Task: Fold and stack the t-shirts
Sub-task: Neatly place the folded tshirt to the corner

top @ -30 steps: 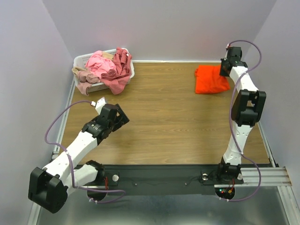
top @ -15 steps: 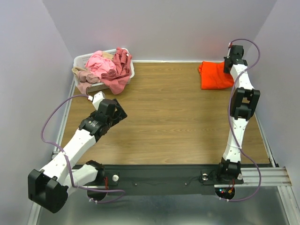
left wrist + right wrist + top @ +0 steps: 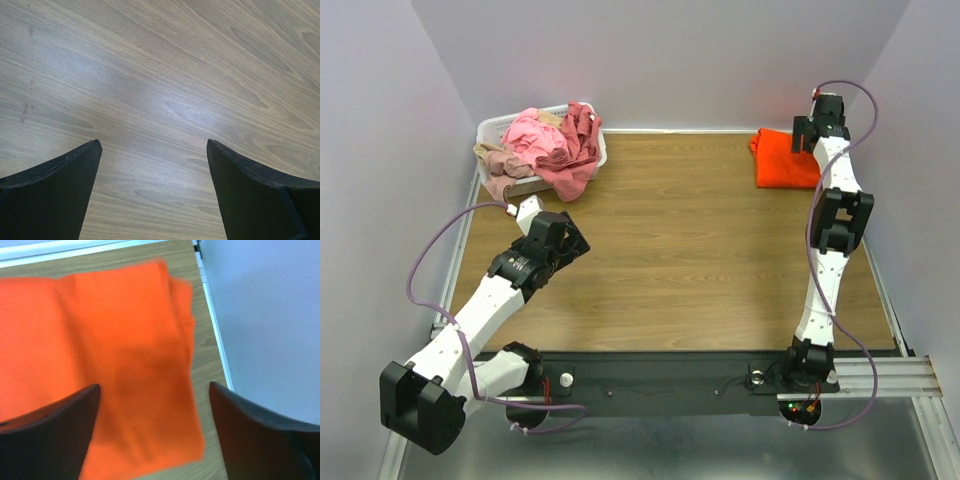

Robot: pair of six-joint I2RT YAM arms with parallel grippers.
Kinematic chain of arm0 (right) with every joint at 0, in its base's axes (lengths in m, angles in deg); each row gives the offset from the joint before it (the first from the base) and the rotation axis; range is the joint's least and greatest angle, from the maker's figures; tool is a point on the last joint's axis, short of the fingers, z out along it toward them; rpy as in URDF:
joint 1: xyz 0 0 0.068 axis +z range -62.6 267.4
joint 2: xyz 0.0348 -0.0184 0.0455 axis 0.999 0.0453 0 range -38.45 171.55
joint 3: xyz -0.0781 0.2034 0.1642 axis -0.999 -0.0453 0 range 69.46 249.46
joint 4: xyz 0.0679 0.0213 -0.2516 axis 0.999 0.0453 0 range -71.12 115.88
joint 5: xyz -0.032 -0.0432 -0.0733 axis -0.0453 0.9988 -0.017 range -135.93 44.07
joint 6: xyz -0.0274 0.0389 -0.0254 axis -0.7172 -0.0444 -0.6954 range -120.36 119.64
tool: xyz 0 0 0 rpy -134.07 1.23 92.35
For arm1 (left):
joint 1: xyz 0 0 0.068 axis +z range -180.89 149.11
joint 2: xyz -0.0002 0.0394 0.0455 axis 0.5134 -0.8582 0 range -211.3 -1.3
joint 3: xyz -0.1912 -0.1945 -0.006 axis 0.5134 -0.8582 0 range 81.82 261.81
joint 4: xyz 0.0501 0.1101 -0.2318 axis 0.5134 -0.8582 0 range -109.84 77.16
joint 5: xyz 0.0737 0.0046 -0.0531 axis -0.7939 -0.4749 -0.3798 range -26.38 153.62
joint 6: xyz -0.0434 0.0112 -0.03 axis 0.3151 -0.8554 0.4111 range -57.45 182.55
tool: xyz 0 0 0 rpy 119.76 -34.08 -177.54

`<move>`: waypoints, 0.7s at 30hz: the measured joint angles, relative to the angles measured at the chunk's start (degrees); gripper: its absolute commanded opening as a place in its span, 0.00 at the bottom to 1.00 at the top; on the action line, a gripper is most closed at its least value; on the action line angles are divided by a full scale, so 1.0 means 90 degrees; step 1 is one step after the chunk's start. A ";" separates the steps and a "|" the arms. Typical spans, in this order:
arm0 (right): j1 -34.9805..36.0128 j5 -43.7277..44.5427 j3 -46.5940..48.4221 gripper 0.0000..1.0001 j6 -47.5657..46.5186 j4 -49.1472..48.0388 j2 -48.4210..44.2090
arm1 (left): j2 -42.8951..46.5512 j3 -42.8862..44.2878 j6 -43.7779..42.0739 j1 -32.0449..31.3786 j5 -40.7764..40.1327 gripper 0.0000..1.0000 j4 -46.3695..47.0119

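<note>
A folded bright orange t-shirt (image 3: 785, 160) lies flat at the table's far right corner; the right wrist view shows the same orange t-shirt (image 3: 105, 355) spread under the fingers. My right gripper (image 3: 807, 133) hovers just above it, open, with nothing between its fingers (image 3: 250, 435). Pink, rose-maroon and beige t-shirts (image 3: 552, 145) are heaped in the basket at the far left. My left gripper (image 3: 572, 250) is open over bare wood at the left, well short of the basket, and its midpoint (image 3: 152, 165) faces only tabletop.
A white lattice basket (image 3: 496, 128) stands at the far left corner, cloth hanging over its front rim. Purple walls close in the table at the back and right, and the right wall (image 3: 265, 315) runs right beside the orange shirt. A black rail (image 3: 670, 380) crosses the near edge.
My right gripper carried the orange t-shirt back and to the right into the corner, then opened and let it go. The left arm shifted slightly towards the far left, then held still.
</note>
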 measured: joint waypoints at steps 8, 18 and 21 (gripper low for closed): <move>0.0017 0.0330 -0.0704 1.00 0.0780 -0.0053 -0.0525 | 0.0000 0.0010 0.0002 0.0000 -0.0029 0.98 -0.0061; 0.1098 0.0304 -0.5899 1.00 0.2630 -0.0447 -0.5646 | 0.0743 -0.0075 0.0044 0.0036 0.0289 0.98 -0.0087; 0.1885 0.0226 -0.7577 1.00 0.3060 -0.0478 -0.7070 | 0.1035 -0.0296 0.0124 0.0039 0.0430 0.98 -0.0012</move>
